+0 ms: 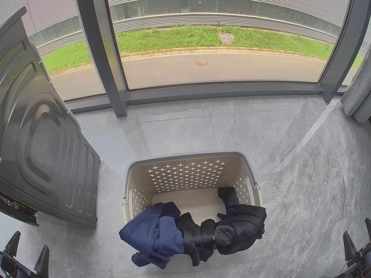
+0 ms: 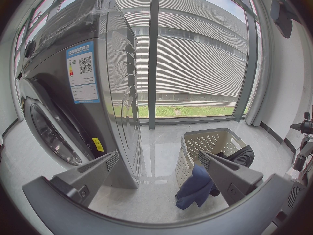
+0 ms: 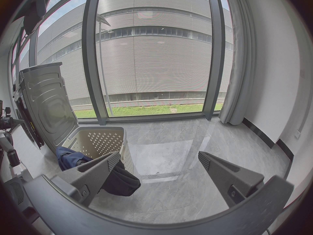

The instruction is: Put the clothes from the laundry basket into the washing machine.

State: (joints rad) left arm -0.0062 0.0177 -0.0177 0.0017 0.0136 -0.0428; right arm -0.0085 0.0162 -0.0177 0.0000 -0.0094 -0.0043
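A beige plastic laundry basket with star-shaped perforations stands on the grey marble floor, about mid-floor and set back from the floor's window-side edge. A navy blue garment is draped over the left part of the basket's near rim, and much of it hangs down outside the wall. Touching it on the right, a black garment lies bunched across the same near rim, with one end trailing inside along the right wall. The rest of the basket's bottom shows bare. A dark grey front-loading washing machine stands along the floor's left edge, close to the window side and just beside the basket, not touching it; its round porthole door is on the face turned away from the basket. The left gripper hangs low at the near left, by the machine's near corner and apart from the basket, its fingers released and spread with nothing between them. The right gripper hangs low to the right of the basket above bare floor, likewise released and holding nothing. A tall window with grey frames borders the far edge, and a pale curtain hangs at the floor's far right corner.
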